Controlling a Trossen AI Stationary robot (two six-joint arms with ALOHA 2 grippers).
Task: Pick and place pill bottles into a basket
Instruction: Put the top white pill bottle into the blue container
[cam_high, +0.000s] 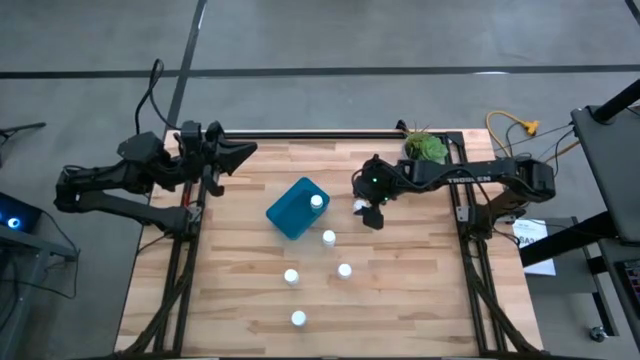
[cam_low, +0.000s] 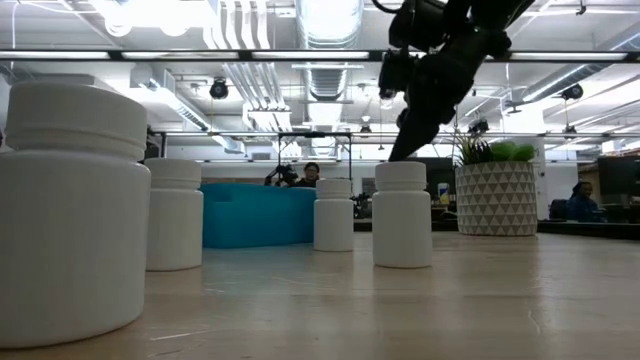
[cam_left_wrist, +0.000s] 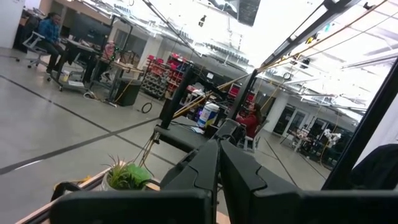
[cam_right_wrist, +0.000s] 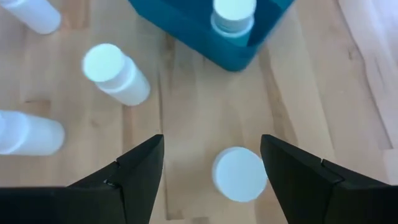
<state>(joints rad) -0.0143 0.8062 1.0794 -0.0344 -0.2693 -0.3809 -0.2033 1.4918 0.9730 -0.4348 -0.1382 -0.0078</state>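
while the right gripper (cam_high: 366, 207) hangs over the wooden table (cam_high: 400, 310) just right of the basket (cam_high: 293, 210), its two dark fingers (cam_right_wrist: 134, 171) stand wide apart and hold nothing. in the right wrist view a pill bottle (cam_right_wrist: 239, 173) stands on the boards directly beneath the gap between those fingers, nearer one finger than the other, its round cap facing up. the teal basket sits near the middle of the table, turned at an angle, and one bottle (cam_high: 317, 201) stands upright inside it at its right corner. four more bottles stand on the table toward the front: one (cam_high: 329, 237) just beyond the basket's near corner, one (cam_high: 345, 270) a little farther on, one (cam_high: 291, 276) to the left of that, and one (cam_high: 298, 318) nearest the front edge. the left gripper (cam_high: 240, 153) waits at the table's back left corner, away from the bottles, its fingers (cam_left_wrist: 199, 171) pressed together and empty. a potted green plant (cam_high: 425, 147) stands at the back right edge.
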